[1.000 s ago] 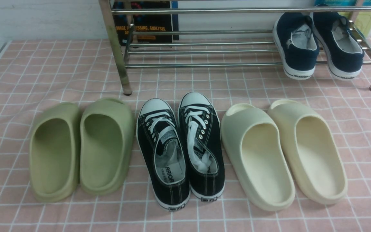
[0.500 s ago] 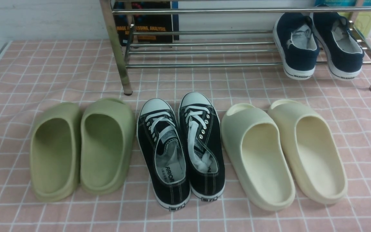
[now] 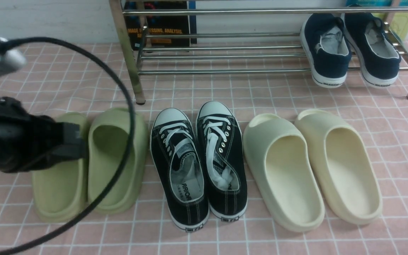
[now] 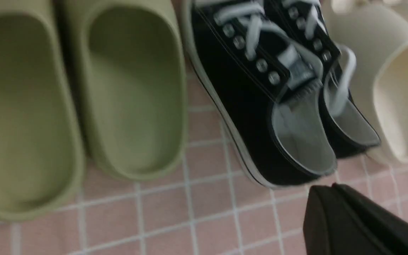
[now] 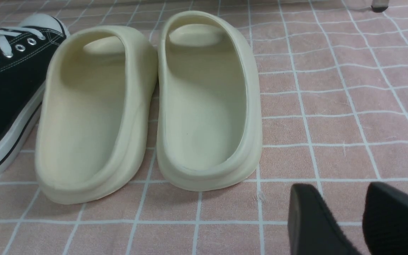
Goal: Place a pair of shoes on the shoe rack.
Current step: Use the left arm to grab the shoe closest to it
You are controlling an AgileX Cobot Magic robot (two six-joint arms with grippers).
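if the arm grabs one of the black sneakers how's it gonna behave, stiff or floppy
The black sneaker would probably bend at its thin canvas sides, while the thick white sole likely stays fairly stiff. Its loose laces might snag.

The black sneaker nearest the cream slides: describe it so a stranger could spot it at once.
Below the silver shoe rack, a row of footwear lies on the pink grid floor. In its middle are two black sneakers; take the right-hand one. Unlike its twin, it has a white lace trailing down inside its opening.
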